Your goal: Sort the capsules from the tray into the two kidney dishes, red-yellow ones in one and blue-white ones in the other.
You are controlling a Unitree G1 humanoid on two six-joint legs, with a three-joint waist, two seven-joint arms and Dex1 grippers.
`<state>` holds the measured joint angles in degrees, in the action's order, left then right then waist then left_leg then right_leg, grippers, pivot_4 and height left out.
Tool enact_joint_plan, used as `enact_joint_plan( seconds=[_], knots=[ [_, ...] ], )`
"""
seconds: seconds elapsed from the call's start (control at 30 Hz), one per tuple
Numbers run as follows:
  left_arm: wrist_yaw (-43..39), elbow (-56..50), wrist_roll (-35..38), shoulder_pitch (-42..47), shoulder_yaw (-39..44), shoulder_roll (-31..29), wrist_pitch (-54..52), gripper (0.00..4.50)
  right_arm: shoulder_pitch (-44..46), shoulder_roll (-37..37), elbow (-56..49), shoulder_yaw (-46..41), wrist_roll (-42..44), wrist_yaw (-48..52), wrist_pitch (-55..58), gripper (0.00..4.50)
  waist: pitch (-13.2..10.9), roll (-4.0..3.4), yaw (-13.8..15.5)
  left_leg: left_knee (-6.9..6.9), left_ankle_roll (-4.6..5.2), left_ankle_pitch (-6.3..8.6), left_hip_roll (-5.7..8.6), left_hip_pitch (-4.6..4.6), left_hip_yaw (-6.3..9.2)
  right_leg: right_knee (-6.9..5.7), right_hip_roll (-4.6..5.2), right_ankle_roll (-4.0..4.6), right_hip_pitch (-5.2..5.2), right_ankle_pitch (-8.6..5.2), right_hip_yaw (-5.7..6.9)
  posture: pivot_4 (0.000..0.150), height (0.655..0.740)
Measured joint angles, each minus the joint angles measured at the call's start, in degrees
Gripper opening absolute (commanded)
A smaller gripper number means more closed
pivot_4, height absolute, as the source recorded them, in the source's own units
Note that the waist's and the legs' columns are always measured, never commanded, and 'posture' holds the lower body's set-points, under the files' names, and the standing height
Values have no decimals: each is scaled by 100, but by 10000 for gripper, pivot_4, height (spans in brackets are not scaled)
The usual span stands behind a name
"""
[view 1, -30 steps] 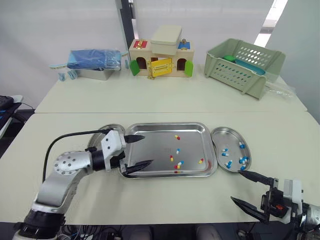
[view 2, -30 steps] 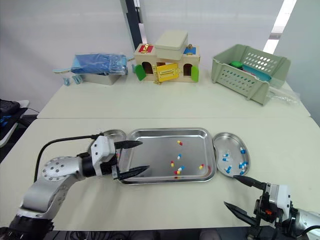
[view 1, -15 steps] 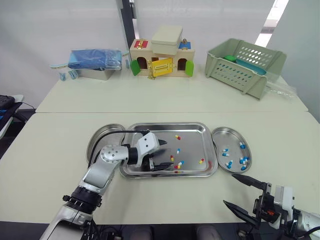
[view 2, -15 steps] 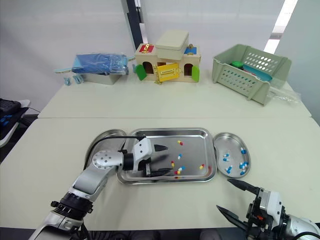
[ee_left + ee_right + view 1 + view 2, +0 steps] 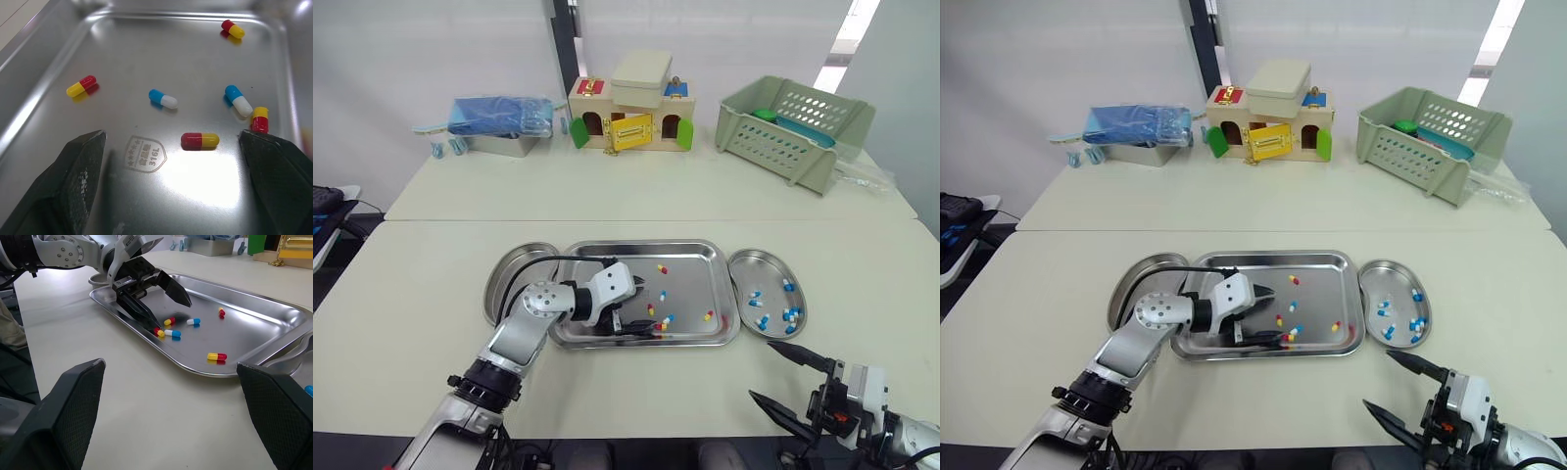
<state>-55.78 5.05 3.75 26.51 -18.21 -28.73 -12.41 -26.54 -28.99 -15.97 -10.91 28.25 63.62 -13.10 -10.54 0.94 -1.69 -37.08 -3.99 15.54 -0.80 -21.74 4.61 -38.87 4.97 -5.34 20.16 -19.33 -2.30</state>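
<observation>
You are pushing your left gripper (image 5: 644, 308) farther right into the tray (image 5: 690, 247), fingers released around a red-yellow capsule (image 5: 199, 140), while blue-white capsules (image 5: 790, 313) are lying in the right dish (image 5: 766, 262), the left dish (image 5: 504, 274) is looking bare, and your right gripper (image 5: 762, 370) is hanging open, near right

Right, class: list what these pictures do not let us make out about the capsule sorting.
- left kidney dish: eye views, the left arm covers part of its floor.
- green basket: eye views, its wall hides most contents.
- left gripper: right wrist view, too small to tell whether its lower finger touches the red-yellow capsule.
</observation>
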Motion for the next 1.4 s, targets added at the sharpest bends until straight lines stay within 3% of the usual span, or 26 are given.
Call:
enact_joint_plan(
  seconds=[0.17,0.23,0.6,0.63,1.07,1.4],
  knots=[
    [-2,-21,0,41,-7,9,-188,45000,-62,-13,-2,0,2,-10,2,44830,3,-2,0,0,0,0,0,1,0,0,0,0,-1,0,0,1500,7400],
    [-4,-22,0,62,-23,13,-225,41191,-101,-20,-2,0,2,-10,4,45000,4,-2,0,0,0,0,0,1,0,0,0,0,-1,0,0,1500,7400],
    [-38,-77,-20,103,-164,83,-355,5669,-164,-75,-10,0,5,-8,6,45000,5,-3,-4,0,0,0,0,3,0,0,0,0,-3,0,0,1500,7400],
    [-39,-77,-36,107,-164,82,-353,4544,-165,-78,-10,0,5,-8,6,45000,6,-5,-4,0,0,0,0,2,0,1,0,0,-3,0,0,1500,7400],
    [-70,-224,3,92,-128,59,-563,4502,-142,-79,-9,4,4,14,-13,45000,9,-9,-7,0,0,0,0,1,0,1,0,0,-1,0,0,1500,7400],
    [39,-1837,669,-229,955,-723,-1955,4502,15,-244,-9,112,68,383,-51,45000,9,-9,-26,2,1,0,-1,1,2,0,0,0,1,0,-1,1500,7400]
  ],
)
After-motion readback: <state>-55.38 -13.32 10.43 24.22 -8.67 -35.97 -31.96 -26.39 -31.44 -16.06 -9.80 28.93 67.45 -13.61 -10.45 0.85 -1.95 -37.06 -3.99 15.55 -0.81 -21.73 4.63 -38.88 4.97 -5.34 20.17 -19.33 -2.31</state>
